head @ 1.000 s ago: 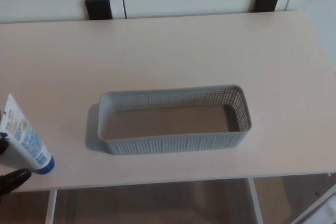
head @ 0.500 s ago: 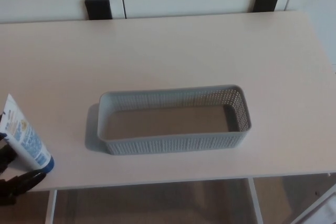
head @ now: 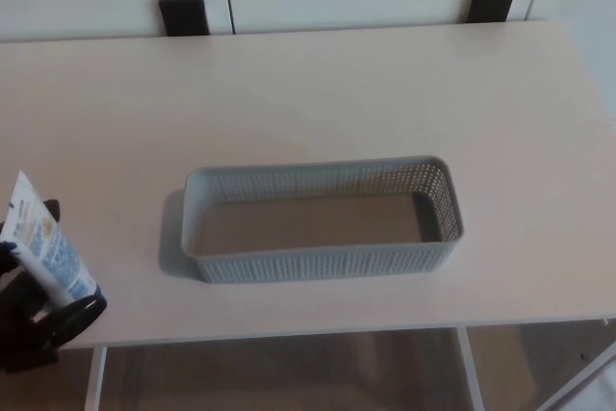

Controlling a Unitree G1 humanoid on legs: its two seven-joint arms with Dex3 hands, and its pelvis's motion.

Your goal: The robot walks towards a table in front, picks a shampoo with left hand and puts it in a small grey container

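1. The left hand (head: 38,320) sits at the near-left edge of the table (head: 385,93). Its black fingers (head: 82,313) stand open around the shampoo tube (head: 43,243), which slants up between them.
2. The step in hand looks like the pick, with the grip not yet closed.
3. The grey container (head: 318,262) stands empty mid-table, well apart from the tube.
4. The next move calls for closing the grip, a lift, a carry rightward over the container's near wall, then a release inside.
5. The right hand is out of view.
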